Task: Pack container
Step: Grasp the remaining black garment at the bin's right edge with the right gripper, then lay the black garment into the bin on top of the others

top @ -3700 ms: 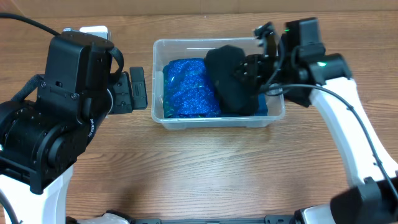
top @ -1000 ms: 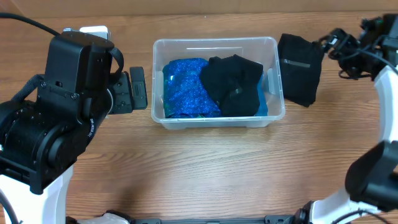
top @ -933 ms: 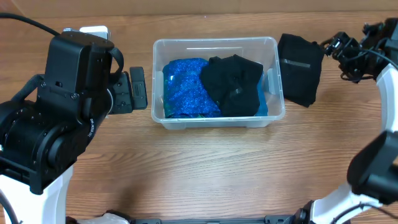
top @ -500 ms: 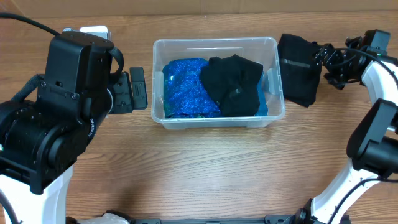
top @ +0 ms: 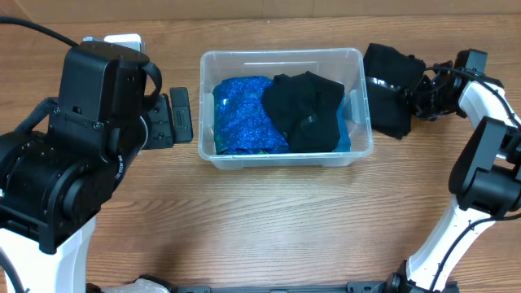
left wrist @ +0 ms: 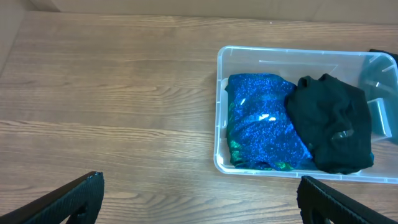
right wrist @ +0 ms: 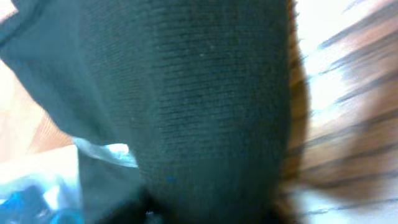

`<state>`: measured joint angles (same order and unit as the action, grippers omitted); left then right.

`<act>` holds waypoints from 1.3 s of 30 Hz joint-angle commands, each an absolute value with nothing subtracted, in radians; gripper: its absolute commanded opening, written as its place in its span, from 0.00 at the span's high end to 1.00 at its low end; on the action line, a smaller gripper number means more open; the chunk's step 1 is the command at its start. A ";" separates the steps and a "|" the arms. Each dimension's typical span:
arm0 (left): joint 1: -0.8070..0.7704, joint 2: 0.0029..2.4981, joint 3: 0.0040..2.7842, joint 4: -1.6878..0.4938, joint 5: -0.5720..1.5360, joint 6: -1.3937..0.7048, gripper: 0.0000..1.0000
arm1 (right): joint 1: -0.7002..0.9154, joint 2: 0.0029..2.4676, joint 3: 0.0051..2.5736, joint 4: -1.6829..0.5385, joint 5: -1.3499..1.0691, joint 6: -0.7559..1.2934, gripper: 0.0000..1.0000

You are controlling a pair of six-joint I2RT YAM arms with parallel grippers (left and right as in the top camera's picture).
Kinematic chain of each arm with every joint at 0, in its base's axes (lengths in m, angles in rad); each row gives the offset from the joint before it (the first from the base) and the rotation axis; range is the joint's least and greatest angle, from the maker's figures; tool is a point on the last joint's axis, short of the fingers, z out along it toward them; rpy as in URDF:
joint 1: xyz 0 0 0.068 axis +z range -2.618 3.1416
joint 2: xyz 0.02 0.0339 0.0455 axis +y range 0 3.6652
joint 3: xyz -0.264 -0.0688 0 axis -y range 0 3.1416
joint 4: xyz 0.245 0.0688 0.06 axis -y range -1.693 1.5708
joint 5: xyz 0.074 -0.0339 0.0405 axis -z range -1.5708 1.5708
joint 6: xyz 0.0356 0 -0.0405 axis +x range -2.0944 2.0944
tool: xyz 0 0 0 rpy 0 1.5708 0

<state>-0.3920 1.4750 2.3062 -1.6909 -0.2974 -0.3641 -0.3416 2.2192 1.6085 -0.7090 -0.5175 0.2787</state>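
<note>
Nosing my right pincer (top: 413, 94) into the black cloth (top: 386, 102) just right of the clear container; grip unclear, I'd pinch deep.

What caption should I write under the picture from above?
Clear container holds a sparkly blue cloth and a black garment, while the right arm meets a second black cloth just outside it.

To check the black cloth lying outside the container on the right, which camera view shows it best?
The overhead view: the black cloth shows almost whole beside the container, the right gripper at its edge. The right wrist view gives only blurred fabric; the left wrist view, at most a dark sliver.
</note>
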 commanded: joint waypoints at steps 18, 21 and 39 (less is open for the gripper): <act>-0.393 1.479 2.307 -1.689 -0.315 -0.355 0.00 | -0.126 1.346 1.625 -1.020 -0.642 0.241 0.96; -0.393 1.479 2.307 -1.689 -0.314 -0.355 0.00 | -0.023 1.353 1.622 -1.003 -0.686 0.294 0.96; -0.393 1.479 2.307 -1.689 -0.314 -0.355 0.00 | 0.280 1.789 1.570 -0.882 -0.366 0.468 0.95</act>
<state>-0.3920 1.4754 2.3062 -1.6909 -0.2974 -0.3641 0.2813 1.7306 1.5639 -0.8345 -0.5804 0.4526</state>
